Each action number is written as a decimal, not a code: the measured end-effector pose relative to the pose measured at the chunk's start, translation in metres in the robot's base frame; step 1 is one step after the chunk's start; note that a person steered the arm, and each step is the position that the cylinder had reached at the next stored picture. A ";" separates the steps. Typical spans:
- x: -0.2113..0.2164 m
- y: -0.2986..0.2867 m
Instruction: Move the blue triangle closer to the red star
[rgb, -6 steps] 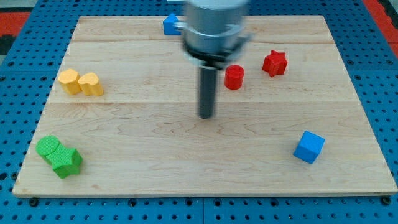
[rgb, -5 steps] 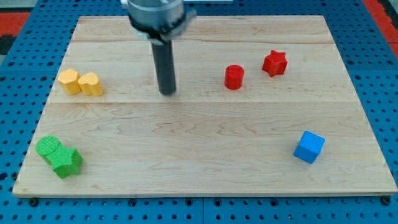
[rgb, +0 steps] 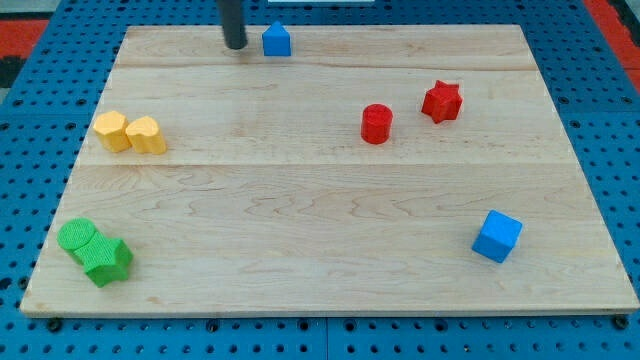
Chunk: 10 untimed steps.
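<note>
Resting left of blue triangle (rgb: 277, 40): my tip (rgb: 235, 46); one red star (rgb: 441, 101) (far).

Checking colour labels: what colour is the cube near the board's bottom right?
Blue: the cube, clearest in the camera view.

My tip (rgb: 235, 45) has moved from mid-board up to the top edge, now just left of the blue triangle (rgb: 277, 40).

We see bright, even light on the pale wooden board (rgb: 320, 230), soft short shadows, and everything but my blurred tip in sharp focus.
</note>
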<state>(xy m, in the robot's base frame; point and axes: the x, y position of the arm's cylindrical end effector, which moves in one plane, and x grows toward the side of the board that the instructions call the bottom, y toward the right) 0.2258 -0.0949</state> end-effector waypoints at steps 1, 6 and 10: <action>0.000 0.046; 0.004 0.041; 0.083 0.206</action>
